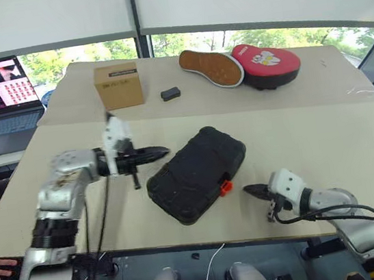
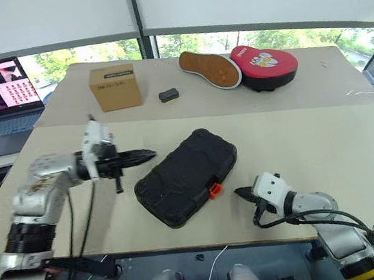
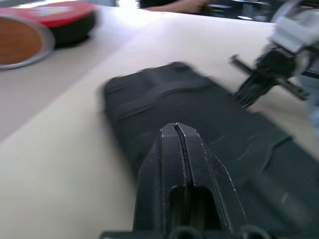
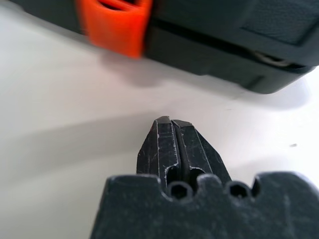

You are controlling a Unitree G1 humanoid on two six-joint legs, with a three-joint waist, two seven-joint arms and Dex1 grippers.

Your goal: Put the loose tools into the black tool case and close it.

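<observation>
The case (image 1: 197, 173) looks like a stiff moulded-plastic shell, probably weighty if tools are inside, with smooth rounded corners that two thin fingers would likely slip on; the best places to act on it seem to be the small orange latch (image 1: 226, 188) on its near long edge, or a flat press on the lid, rather than a pinch on the body. It is black, oblong, ribbed on top, and lies closed and flat on the table (image 1: 324, 135), set diagonally between the two arms. No loose tools lie on the table, so judging by that the packing seems finished and only the latch may need checking. The left gripper (image 1: 161, 151) hangs just above the case's far left corner, fingers pressed together and holding nothing. The right gripper (image 1: 250, 190) sits low over the table just beside the latch, not touching it, its fingers likewise closed tight and empty.
</observation>
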